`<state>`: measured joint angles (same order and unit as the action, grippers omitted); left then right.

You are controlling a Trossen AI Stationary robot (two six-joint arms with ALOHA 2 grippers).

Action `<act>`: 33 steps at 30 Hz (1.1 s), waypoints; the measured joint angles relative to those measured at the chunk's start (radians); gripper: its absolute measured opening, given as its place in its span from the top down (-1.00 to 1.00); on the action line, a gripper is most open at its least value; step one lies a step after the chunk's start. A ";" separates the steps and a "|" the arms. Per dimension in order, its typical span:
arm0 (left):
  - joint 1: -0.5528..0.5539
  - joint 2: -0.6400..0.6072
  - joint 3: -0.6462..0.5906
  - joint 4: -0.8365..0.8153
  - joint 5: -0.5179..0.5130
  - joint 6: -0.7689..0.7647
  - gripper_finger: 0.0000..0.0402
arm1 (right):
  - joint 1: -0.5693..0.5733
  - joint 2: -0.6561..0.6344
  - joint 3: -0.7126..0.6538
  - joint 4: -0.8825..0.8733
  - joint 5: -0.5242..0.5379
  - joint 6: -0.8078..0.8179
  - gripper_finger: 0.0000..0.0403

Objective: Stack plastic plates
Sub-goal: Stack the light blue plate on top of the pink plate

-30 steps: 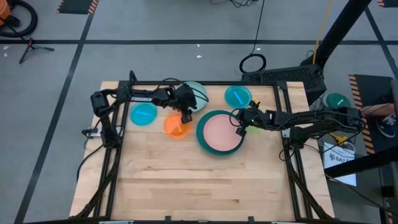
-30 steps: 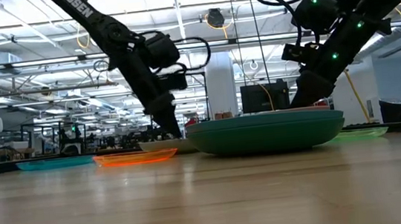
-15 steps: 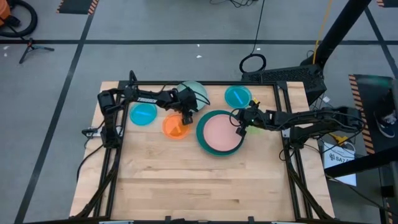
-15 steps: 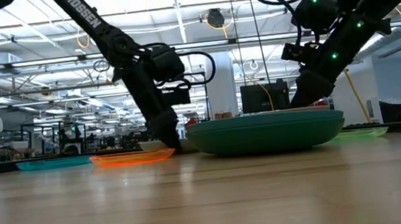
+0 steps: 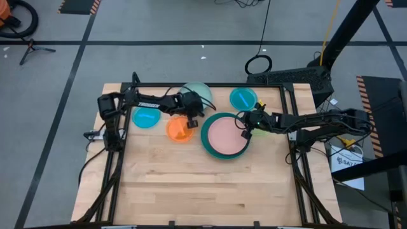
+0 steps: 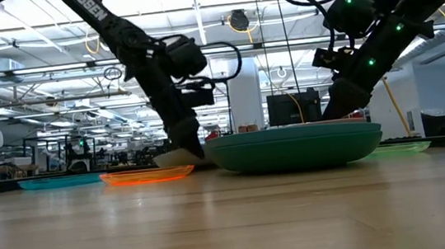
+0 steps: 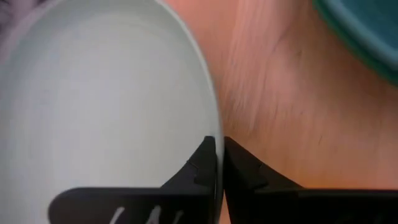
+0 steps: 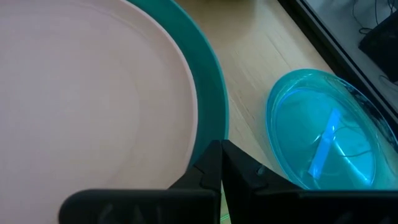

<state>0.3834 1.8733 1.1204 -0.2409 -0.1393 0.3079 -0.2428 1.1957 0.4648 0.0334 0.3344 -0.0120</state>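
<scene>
Left gripper clamped on plate rim

Left gripper [image 7: 217, 163] pinches the pale mint plate [image 7: 99, 106] at the table's [image 5: 203, 184] far edge; right gripper [image 8: 219, 167] is shut and empty by the edge of the teal plate [image 8: 208, 118] carrying the pink plate [image 8: 87, 93], centre table.

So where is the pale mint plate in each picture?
High view: the pale mint plate lies near the table's far edge, partly under the left pincer.
Low view: only its edge shows, at the foot of the left arm, between the orange plate and the teal plate.
Left wrist view: it fills most of the picture, rim between the pincer's fingers.
Right wrist view: not in it.
Shared landmark: the teal plate.
</scene>
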 joint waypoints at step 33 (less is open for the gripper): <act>-0.511 -0.182 -0.001 0.295 -0.071 -0.237 0.94 | 0.083 -0.337 0.000 -0.074 0.000 0.026 1.00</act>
<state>-0.1272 1.6913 1.1191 0.0546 -0.2104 0.0708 -0.1596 0.8586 0.4644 -0.0401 0.3348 0.0143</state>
